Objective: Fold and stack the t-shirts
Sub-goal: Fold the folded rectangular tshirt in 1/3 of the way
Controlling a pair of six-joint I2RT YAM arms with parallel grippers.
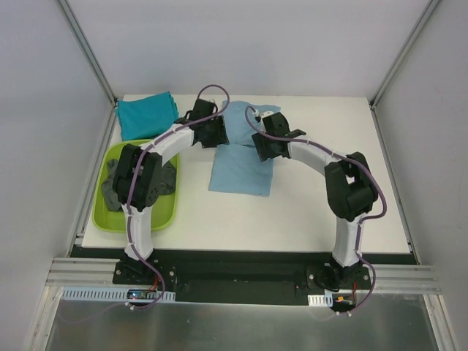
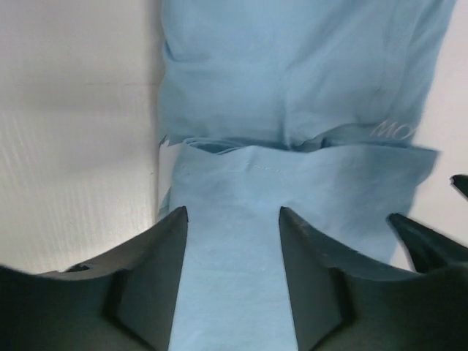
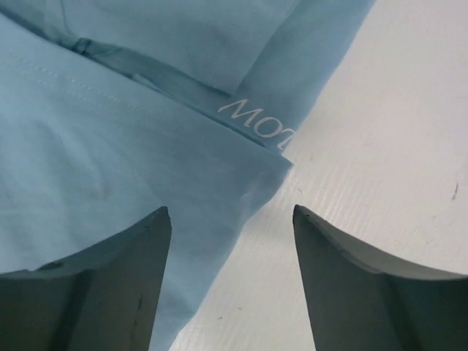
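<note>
Blue tee [image 1: 241, 172] lies part-folded mid-table [image 1: 329, 212], folded hem between the spread left gripper [image 2: 232, 213] fingers, printed edge between the spread right gripper [image 3: 230, 212] fingers, teal tee [image 1: 146, 115] far-left, grey tee [image 1: 117, 186] in tub [image 1: 102, 212].

The left tool [image 1: 213, 132] and right tool [image 1: 265, 144] hang near each other, pointed down, jaws spread.
</note>
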